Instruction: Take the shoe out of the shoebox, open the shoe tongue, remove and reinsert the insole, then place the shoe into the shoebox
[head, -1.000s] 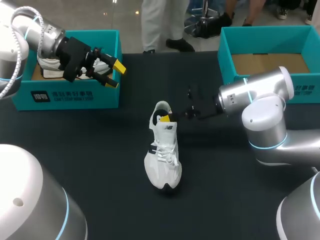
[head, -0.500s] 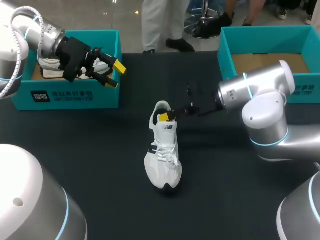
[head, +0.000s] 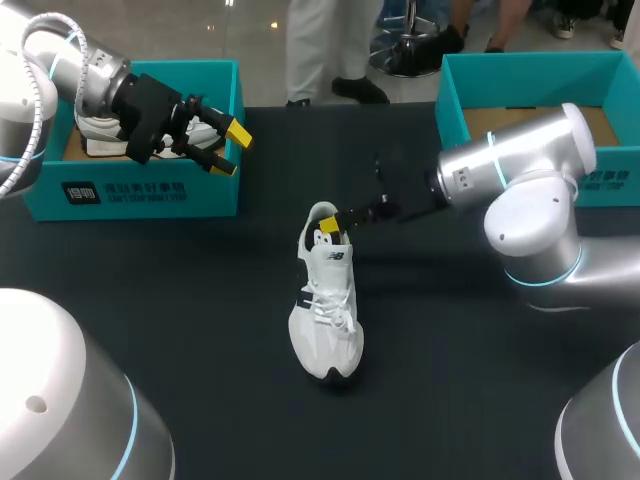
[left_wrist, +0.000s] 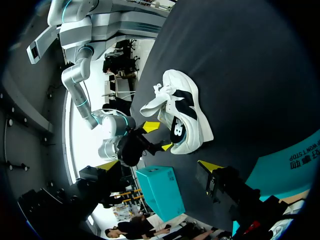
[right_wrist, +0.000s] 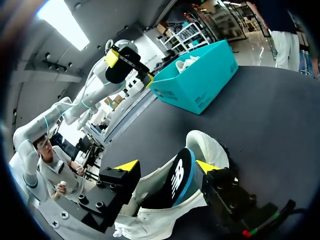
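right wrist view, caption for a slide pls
Open right pincer straddles the insole of the shoe on the table, teal box beyond.

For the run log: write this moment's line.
shoe: on table | right gripper: open, insole between fingers | left gripper: open, at left shoebox

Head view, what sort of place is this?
Probably a robot test bench for shoe handling: left arm and right arm over a dark table, a white shoe on it, teal left shoebox and right shoebox at its far corners.
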